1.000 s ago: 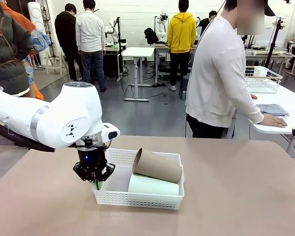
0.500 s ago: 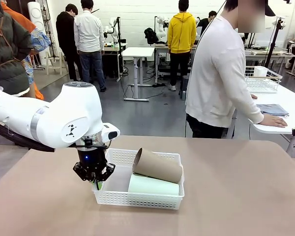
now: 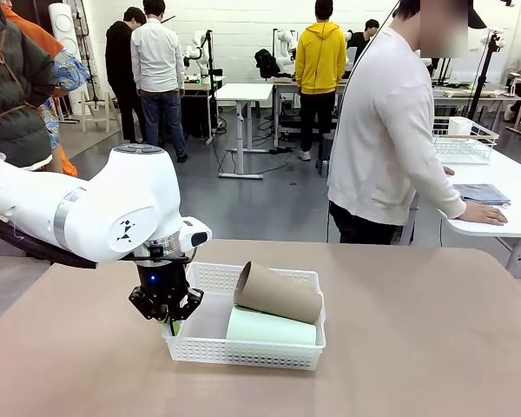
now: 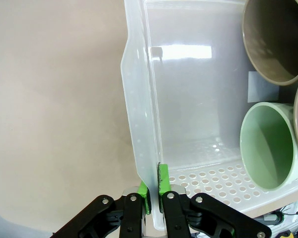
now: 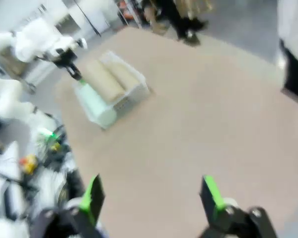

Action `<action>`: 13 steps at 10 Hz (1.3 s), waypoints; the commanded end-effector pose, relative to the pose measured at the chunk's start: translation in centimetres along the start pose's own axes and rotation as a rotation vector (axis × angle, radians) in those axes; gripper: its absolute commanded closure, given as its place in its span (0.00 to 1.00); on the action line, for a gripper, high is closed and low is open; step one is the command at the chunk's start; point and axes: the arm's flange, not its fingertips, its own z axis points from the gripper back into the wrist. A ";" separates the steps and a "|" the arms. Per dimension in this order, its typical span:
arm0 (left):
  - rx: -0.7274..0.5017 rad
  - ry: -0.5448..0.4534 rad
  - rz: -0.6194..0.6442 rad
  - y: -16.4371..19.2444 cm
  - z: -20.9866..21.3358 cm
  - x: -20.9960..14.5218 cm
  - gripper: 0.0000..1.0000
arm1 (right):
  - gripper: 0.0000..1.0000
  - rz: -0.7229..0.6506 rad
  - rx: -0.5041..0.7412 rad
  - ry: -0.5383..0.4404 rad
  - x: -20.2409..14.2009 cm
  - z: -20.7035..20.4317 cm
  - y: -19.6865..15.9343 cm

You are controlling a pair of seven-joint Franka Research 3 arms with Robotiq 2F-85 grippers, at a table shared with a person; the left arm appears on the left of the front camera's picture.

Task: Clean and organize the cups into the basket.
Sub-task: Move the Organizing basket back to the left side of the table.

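Inside, basket (image 3: 306, 349) holds mint cup (image 3: 269, 328) and tan cup (image 3: 278, 294).

A: Basket status?
B: White perforated basket (image 3: 243, 352) flat on the table, clear bottom.
A: Cups?
B: Mint green cup (image 3: 269, 328) lying on its side inside; tan-brown cup (image 3: 278, 293) on its side, resting atop it.
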 end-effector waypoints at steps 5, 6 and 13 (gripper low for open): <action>-0.007 -0.004 -0.003 0.0 0.3 -0.1 0.95 | 0.00 -0.609 0.288 -0.199 -4.6 7.3 -2.5; -0.007 -0.004 -0.003 0.0 0.3 -0.1 0.95 | 0.00 -0.609 0.310 -0.255 -6.0 8.4 -3.0; -0.007 -0.004 -0.003 0.0 0.3 -0.1 0.95 | 0.00 -0.625 0.323 -0.305 -9.1 9.4 -3.0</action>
